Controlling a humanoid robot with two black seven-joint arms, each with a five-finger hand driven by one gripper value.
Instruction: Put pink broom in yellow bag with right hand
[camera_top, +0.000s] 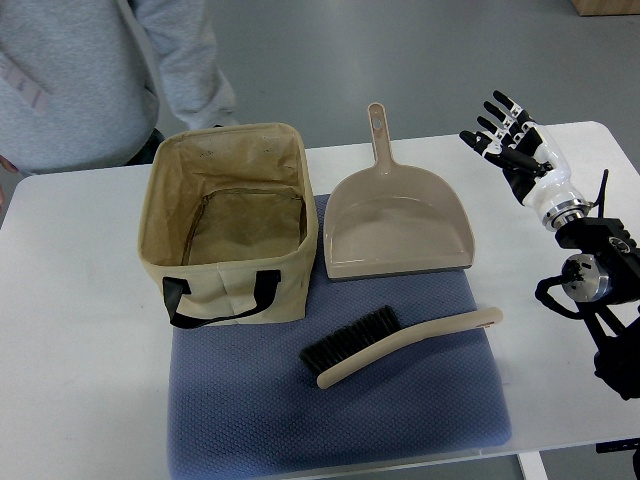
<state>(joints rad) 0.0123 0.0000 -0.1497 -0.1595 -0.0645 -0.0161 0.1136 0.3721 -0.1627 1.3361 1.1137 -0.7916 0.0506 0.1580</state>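
The pinkish-beige hand broom (400, 343) with black bristles lies flat on the blue mat (340, 420), handle pointing right. The open yellowish fabric bag (232, 222) with black handles stands at the mat's left back corner, empty inside. My right hand (510, 140) is raised over the table's right back part, fingers spread and holding nothing, well apart from the broom. My left arm is out of view.
A matching pinkish-beige dustpan (395, 228) lies behind the broom, handle pointing away. A person in a grey sweater (90, 70) stands at the table's far left edge. The white table (70, 330) shows bare on the left.
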